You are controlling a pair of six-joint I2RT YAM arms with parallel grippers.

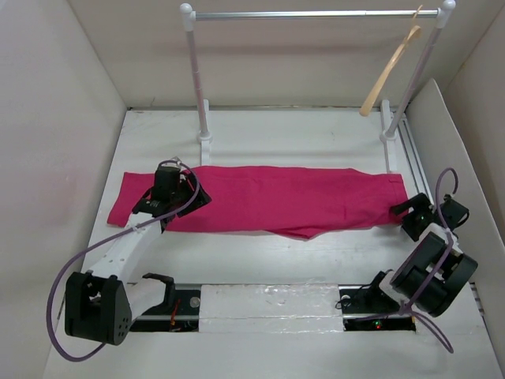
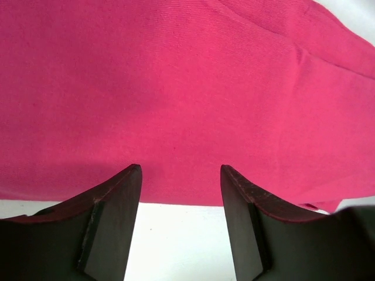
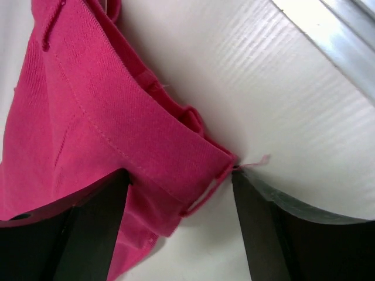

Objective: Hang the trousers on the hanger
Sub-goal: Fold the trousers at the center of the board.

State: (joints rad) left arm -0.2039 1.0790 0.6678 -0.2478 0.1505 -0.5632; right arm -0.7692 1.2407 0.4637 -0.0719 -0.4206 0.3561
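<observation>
Magenta trousers flat, long axis left-right, waistband right.

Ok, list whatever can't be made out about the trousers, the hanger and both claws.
- Hanger: top view, hook too thin to see how it sits on the rail.
- Trousers: left arm covers part in the top view; both wrist views cut them off at the edges.
- Left claw, right claw: contact with cloth unclear.
</observation>
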